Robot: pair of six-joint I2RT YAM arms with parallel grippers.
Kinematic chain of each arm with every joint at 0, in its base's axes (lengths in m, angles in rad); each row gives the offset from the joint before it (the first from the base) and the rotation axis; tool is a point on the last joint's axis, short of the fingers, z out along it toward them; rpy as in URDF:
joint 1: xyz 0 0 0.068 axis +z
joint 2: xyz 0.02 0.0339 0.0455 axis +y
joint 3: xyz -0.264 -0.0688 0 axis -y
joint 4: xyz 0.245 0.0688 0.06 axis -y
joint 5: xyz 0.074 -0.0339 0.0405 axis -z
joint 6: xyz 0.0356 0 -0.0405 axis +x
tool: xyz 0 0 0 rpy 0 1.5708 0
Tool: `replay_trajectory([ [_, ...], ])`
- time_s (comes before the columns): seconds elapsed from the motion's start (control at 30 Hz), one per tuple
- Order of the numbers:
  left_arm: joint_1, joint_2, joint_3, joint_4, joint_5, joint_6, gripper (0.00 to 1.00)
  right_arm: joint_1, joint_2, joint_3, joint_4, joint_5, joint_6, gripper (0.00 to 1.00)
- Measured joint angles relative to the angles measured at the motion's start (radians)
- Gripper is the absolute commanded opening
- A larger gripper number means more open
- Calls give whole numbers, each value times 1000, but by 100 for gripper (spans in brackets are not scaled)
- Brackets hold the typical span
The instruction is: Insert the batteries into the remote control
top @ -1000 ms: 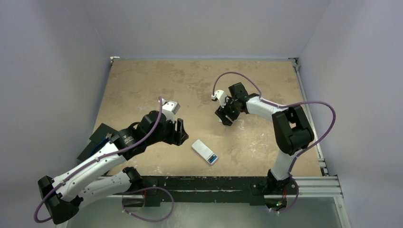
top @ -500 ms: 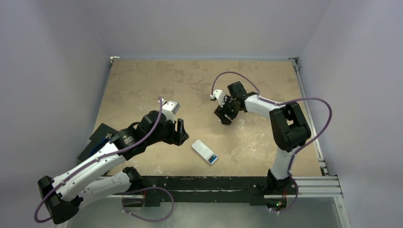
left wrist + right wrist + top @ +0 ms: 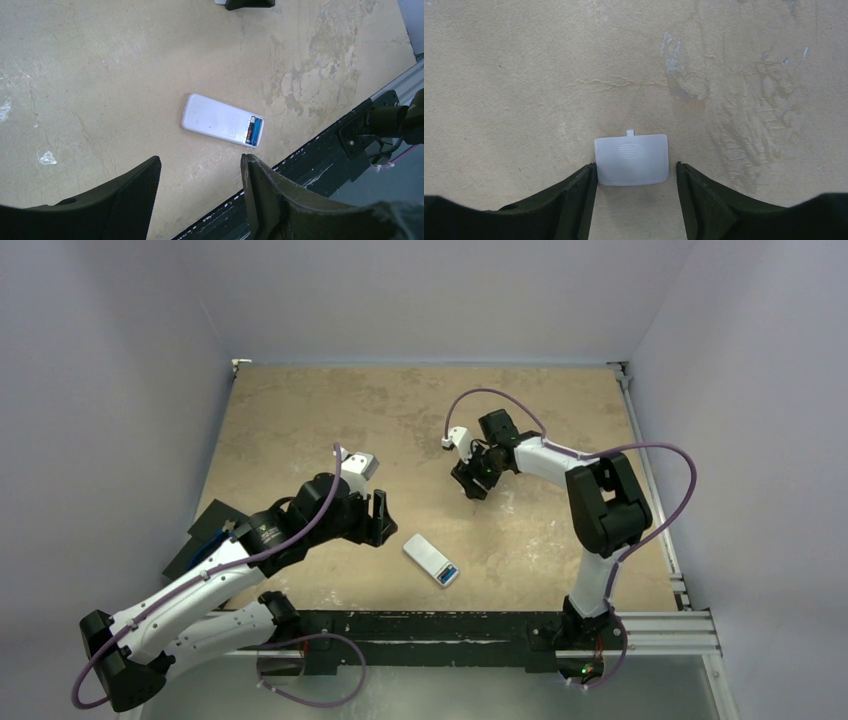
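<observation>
The white remote control (image 3: 431, 560) lies back up on the table near the front edge. It also shows in the left wrist view (image 3: 215, 120). The batteries (image 3: 253, 133), one dark and one blue, sit side by side in its uncovered compartment. My left gripper (image 3: 200, 172) is open and empty, hovering just left of the remote. My right gripper (image 3: 636, 175) is open, low over the table at mid-right (image 3: 476, 483). A small white square cover piece (image 3: 631, 159) lies flat just ahead of its fingertips, its left edge touching the left finger (image 3: 586, 182).
A dark flat object (image 3: 205, 532) lies at the table's left edge under my left arm. The black rail (image 3: 480, 625) runs along the front edge. Grey walls enclose the table on three sides.
My right gripper has shifted slightly back and left over the cover piece. The left arm and the remote have not moved.
</observation>
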Motion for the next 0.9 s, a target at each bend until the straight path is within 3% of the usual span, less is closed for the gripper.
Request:
replay_trajectory([
  [0.3,0,-1,0,0,0,0,60,0,7,7,0,2,-5,39],
  [0.47,0,-5,0,0,0,0,60,2,2,0,9,10,6,31],
  [0.9,0,-8,-1,-2,0,0,60,81,-144,-91,-6,116,90,25],
])
